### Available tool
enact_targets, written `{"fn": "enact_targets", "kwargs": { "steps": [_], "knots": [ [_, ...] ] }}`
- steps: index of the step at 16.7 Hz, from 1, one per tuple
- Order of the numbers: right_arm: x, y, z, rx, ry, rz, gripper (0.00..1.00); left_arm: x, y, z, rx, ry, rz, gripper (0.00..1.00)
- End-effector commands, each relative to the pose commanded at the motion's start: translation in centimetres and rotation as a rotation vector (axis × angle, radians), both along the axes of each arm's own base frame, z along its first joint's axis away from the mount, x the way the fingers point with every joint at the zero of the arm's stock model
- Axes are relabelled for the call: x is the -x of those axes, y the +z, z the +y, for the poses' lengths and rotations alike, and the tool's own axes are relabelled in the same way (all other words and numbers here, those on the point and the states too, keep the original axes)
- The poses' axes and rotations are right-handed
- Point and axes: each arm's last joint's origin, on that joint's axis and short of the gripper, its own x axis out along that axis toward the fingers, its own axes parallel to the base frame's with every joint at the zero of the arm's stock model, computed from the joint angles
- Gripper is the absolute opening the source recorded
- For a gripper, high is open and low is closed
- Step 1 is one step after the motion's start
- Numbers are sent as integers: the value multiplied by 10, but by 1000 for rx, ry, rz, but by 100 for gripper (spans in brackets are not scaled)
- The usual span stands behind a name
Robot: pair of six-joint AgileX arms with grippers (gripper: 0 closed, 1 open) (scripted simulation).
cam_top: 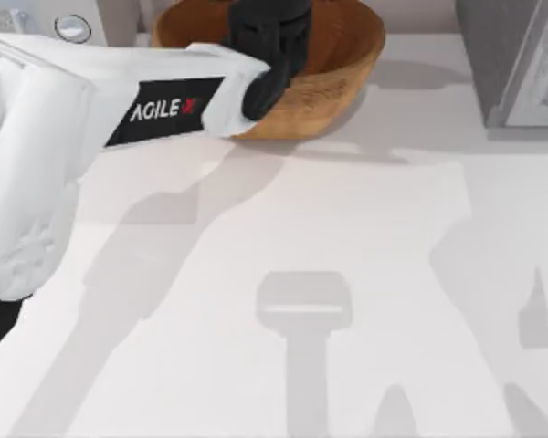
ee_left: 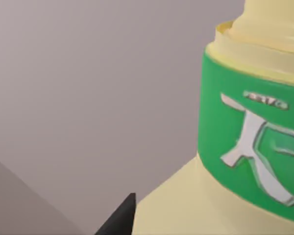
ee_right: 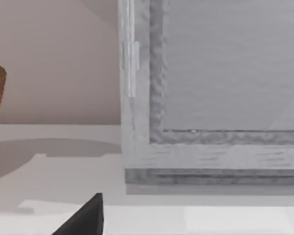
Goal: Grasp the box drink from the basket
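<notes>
Tabletop, white, matte and flat [cam_top: 393, 228], spreads across the near half. It carries nothing but soft grey shadows of the arms.

White glossy left arm with a black AgileX panel [cam_top: 164, 109] comes in from the near left and stretches toward the far centre. That reach puts its wrist over the basket.

Left gripper, black and blocky [cam_top: 269, 41], hangs over the bowl, raised clear of the rim. The drink is up out of the basket with it. Apart or clamped: cannot tell, the black body covers its own tips.

Round brown wood-look basket with fine horizontal ribbing [cam_top: 347, 78] sits at the far centre. It has a wide rim, a deep bowl shape and rigid-looking walls, so anything inside stays corralled and is best reached from the top.

Pale yellow, smooth box drink with a green wrap band and white emblem [ee_left: 250, 142] sits right against the left wrist camera. The plain wall behind it puts it up out of the basket, at the gripper. Its shoulder looks stepped and rounded, more bottle-like than boxy. The skin is slick, so my guess is a squeeze on the yellow body below the band would suit best.

Right gripper, black tip [ee_right: 85, 218], is parked low over the table on the right. Open or closed: cannot tell.

Grey boxy appliance with a framed flat front panel [cam_top: 511, 64] stands at the far right, well apart from the basket. It has hard edges and a brushed look.

Pale grey unit with a round silver knob [cam_top: 71, 29] is at the far left.
</notes>
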Motion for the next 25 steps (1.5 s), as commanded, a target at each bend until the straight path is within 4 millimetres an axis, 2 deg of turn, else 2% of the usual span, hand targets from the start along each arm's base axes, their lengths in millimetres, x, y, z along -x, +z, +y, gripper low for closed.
{"fn": "enact_targets", "kwargs": {
  "steps": [4,7,13,15,17,20,22,25],
  "knots": [
    [0,0,0,0,0,0,100,2,52,2,5,2,-8,0],
    [0,0,0,0,0,0,100,6,77,5,6,3,-11,0],
    [0,0,0,0,0,0,100,5,78,5,3,4,-9,0],
    [0,0,0,0,0,0,100,8,80,11,-6,2,3,0],
    [0,0,0,0,0,0,100,16,88,26,-15,0,20,0],
    [0,0,0,0,0,0,100,41,113,64,-16,1,29,0],
    [0,0,0,0,0,0,100,69,136,98,-7,3,19,0],
    [0,0,0,0,0,0,100,129,162,154,10,9,-9,0]
  ]
}}
